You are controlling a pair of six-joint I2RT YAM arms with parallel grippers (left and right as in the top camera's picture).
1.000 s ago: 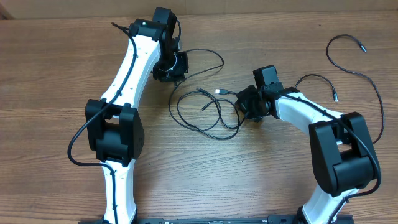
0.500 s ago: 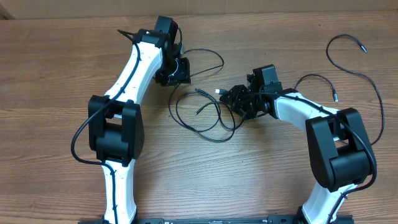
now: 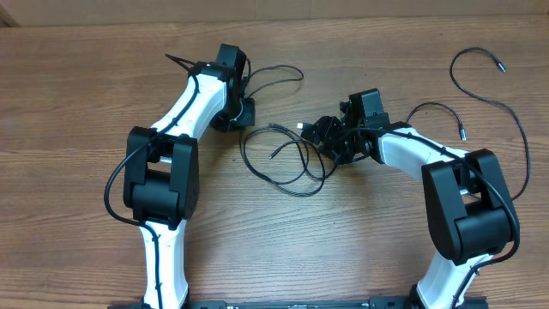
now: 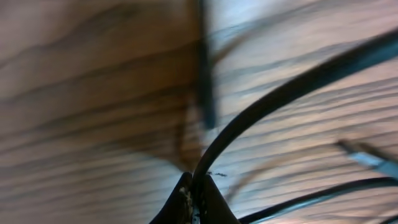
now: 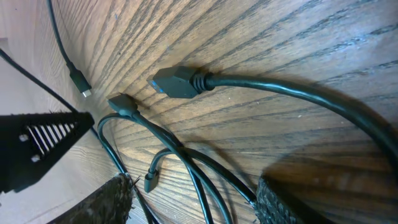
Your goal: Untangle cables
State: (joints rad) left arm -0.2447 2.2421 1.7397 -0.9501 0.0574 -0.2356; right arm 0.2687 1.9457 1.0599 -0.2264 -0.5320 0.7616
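Thin black cables lie in overlapping loops at the table's middle. One strand runs up to my left gripper and arcs on to the right. In the left wrist view that gripper is shut on this black cable, pinched between its fingertips. My right gripper hangs over the right side of the loops. The right wrist view shows it open, with two crossing strands and a small plug between its fingers. A bigger plug lies just ahead.
A separate thin black cord curves across the far right of the wooden table, with one end near the right arm's forearm. Both arms' white links reach in from the front edge.
The left gripper opened, then shut on the cable, and the strand's arc has drawn up and left. The right gripper opened and shifted left over the loops.
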